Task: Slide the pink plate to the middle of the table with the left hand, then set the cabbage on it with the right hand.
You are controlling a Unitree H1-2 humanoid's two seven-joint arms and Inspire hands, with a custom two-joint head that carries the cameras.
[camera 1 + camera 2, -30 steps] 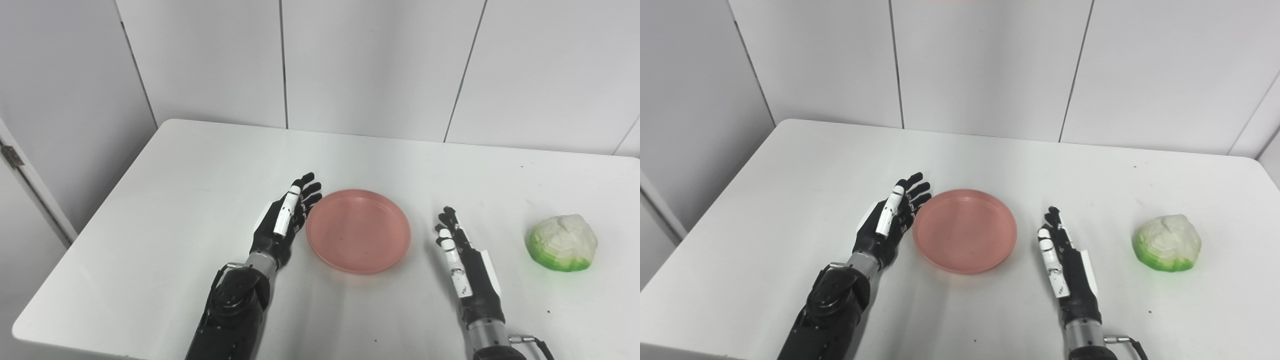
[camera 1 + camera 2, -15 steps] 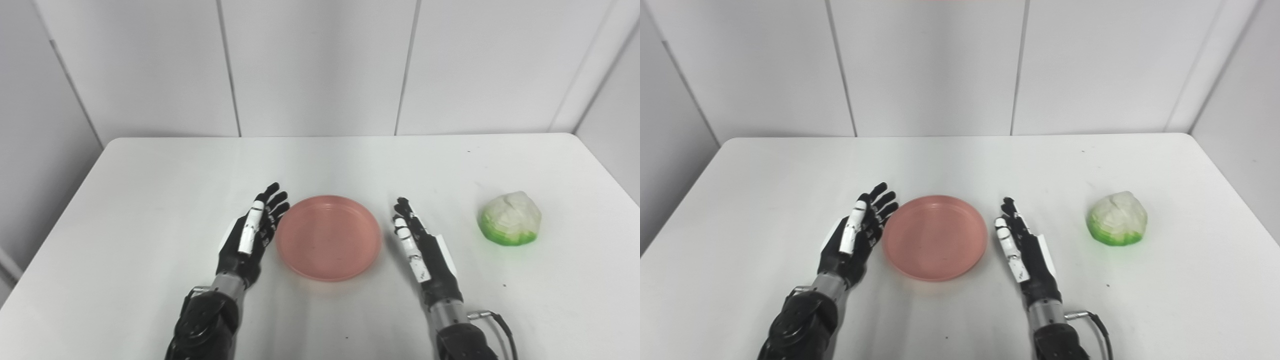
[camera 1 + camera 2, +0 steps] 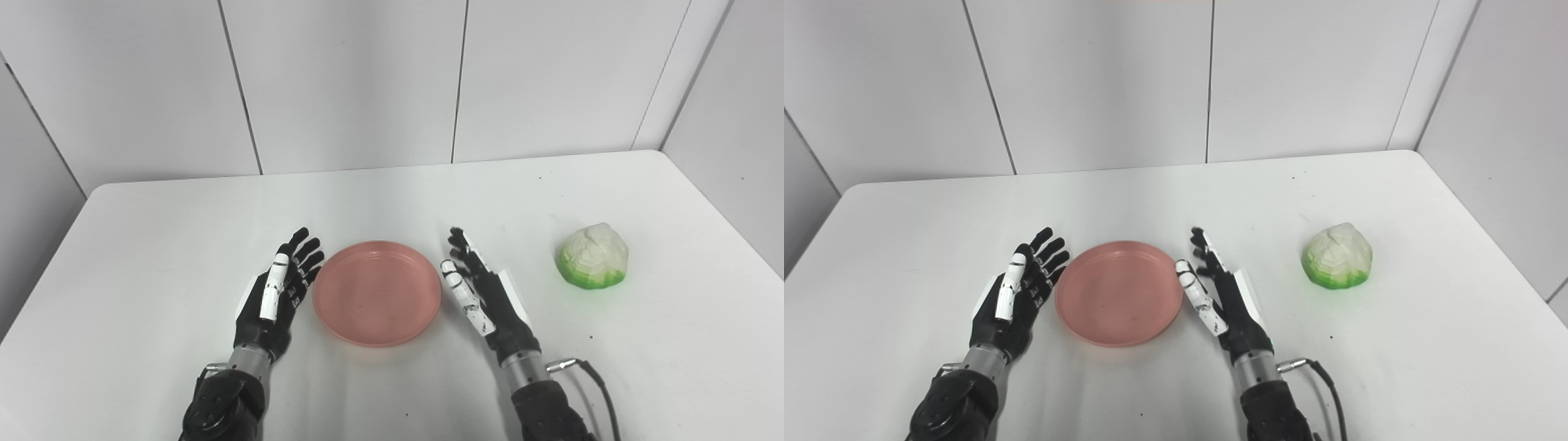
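Both my hands flank the pink plate, nothing held.

Left of centre in the frame, my left hand [image 3: 275,294] rests on the white table [image 3: 153,245], fingers spread and empty, just beside the plate's left rim; I cannot tell if it touches. The pink plate [image 3: 376,293] lies flat at lower centre. My right hand [image 3: 484,294] stands just beside its right rim, fingers extended, empty. At the right of the frame, the cabbage [image 3: 592,255] sits well apart from that hand.
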